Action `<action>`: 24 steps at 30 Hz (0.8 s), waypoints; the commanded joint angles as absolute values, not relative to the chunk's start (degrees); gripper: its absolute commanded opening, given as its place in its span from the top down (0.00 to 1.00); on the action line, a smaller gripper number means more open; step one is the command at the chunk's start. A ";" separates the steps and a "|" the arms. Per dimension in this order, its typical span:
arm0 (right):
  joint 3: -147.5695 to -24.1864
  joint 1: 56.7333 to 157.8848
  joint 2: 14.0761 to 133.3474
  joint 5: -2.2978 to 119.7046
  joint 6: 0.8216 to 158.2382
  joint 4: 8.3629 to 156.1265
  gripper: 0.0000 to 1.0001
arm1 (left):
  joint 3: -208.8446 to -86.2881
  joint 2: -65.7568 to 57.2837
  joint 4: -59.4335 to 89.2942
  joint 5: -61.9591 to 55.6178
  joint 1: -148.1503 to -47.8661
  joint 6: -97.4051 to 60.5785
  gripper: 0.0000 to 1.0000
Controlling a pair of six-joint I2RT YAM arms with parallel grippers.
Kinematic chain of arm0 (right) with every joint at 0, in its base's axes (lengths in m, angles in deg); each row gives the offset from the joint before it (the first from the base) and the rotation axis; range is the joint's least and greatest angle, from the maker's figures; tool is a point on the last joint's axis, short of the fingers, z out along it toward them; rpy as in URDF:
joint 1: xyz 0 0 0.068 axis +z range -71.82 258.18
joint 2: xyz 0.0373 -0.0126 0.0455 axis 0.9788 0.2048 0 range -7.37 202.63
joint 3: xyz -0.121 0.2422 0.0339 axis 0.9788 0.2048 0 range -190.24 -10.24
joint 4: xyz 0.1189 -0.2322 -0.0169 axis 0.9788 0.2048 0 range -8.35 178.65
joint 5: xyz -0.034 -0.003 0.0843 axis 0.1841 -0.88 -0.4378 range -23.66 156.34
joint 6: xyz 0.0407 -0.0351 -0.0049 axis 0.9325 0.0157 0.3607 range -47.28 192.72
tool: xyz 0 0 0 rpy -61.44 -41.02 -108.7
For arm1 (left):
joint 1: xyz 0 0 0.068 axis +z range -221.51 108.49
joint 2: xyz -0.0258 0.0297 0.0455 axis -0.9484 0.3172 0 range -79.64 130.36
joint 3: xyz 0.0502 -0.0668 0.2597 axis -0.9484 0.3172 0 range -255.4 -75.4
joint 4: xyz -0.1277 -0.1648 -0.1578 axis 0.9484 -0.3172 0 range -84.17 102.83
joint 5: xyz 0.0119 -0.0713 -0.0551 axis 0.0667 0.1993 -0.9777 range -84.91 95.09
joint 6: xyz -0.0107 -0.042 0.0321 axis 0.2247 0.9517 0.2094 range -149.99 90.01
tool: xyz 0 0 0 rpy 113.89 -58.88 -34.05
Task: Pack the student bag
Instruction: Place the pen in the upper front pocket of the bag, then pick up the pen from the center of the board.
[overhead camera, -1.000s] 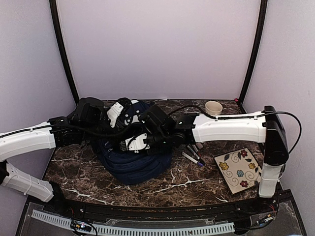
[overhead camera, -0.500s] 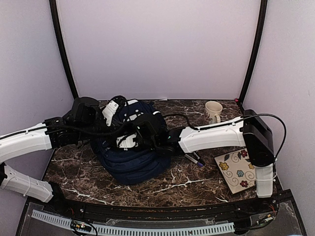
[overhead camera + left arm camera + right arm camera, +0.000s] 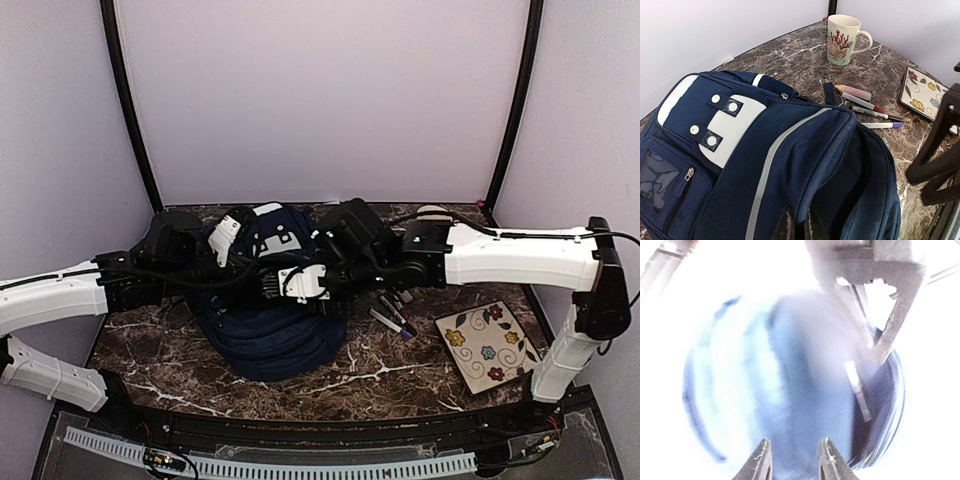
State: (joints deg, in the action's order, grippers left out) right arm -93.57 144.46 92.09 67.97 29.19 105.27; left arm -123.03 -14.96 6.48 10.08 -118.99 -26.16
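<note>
**Desk:** Where's the student bag?

**Me:** I see the student bag (image 3: 268, 335) slumped in a heap on the marble bench (image 3: 380, 375), a little left of centre from above. Its white slotted patch (image 3: 735, 130) faces up.

**Desk:** Your left side?

**Me:** My left gripper (image 3: 799, 226) sits at the bag's 11 o'clock. From the wrist I see its jaws clamped on a fold of navy fabric at a pocket's rim.

**Desk:** And the right?

**Me:** My right gripper (image 3: 794, 460) reaches in from 3 o'clock and hangs over the middle of the bag, jaws apart with nothing between them. That wrist view is washed out — only blurred blue, a pale marker and my other gripper beyond the tips, so I cannot tell whether it touches.

**Desk:** Anything else?

**Me:** Markers (image 3: 395, 315) lie loose just beside the bag at 3 o'clock. A flowered plate (image 3: 487, 345) sits at 4 o'clock near the bench's right edge. A mug (image 3: 842, 32) stands at 1 o'clock by the back wall — from above, my right arm hides most of it.
</note>
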 commanded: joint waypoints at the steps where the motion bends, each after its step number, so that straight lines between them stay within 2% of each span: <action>1: -87.03 143.81 87.09 57.96 37.52 116.03 0.68 | -121.67 -17.06 13.75 10.47 -118.88 -24.00 1.00; 5: -80.13 140.10 81.85 57.94 40.97 117.11 0.69 | -120.71 -17.23 14.06 10.59 -118.80 -23.52 1.00; 11: -72.34 127.90 79.65 57.36 44.31 120.74 0.69 | -120.31 -17.76 13.89 10.52 -118.71 -23.25 1.00; 17: -73.91 117.46 85.21 57.73 47.66 123.71 0.73 | -120.14 -17.67 13.40 9.76 -118.71 -22.23 1.00; 24: -83.12 109.97 94.59 62.17 54.59 122.61 0.74 | -119.81 -17.64 13.15 9.07 -118.71 -21.30 1.00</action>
